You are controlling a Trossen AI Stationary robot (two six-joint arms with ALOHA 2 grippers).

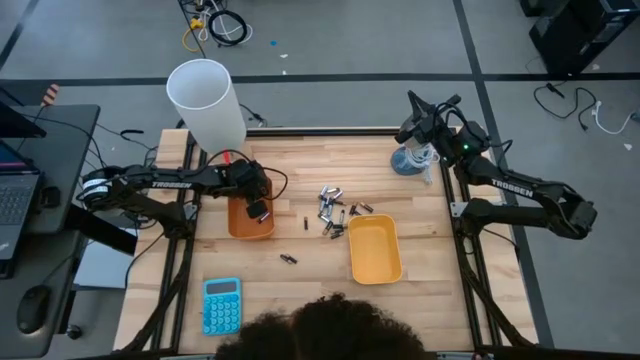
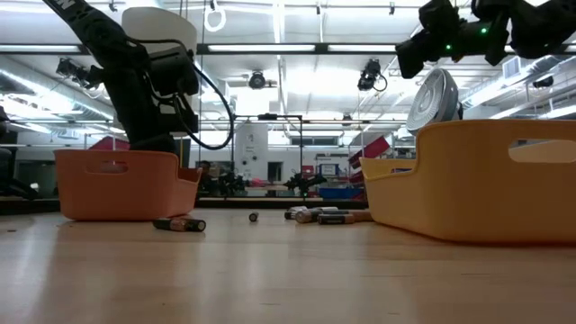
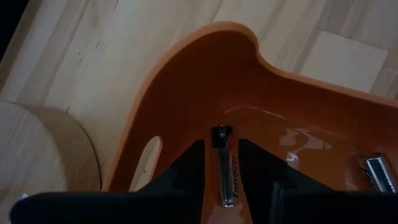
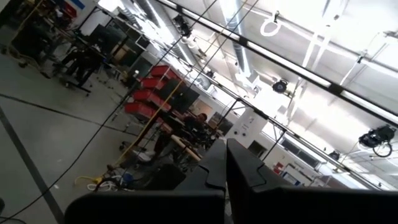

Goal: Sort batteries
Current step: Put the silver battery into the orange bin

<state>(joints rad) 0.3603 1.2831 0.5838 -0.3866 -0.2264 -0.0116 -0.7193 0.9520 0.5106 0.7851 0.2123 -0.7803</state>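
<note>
My left gripper [image 1: 258,209] points down into the orange tray [image 1: 238,222], open. A dark and silvery battery [image 3: 224,169] lies on the tray floor between its two fingers; a strip of orange shows on each side of it. A second battery [image 3: 375,173] lies farther along the tray floor. Several loose batteries [image 1: 334,209] lie in a heap mid-table, left of the yellow tray's [image 1: 375,249] far end. My right gripper [image 1: 411,126] is raised at the far right, shut and holding nothing, pointing up into the room [image 4: 225,163].
One battery [image 1: 305,222] and a pair [image 1: 288,259] lie between the two trays. A white cylinder [image 1: 207,100] stands at the far left, a blue calculator [image 1: 221,305] lies near left, and a grey round object [image 1: 412,158] sits far right. A person's head [image 1: 320,328] shows at the near edge.
</note>
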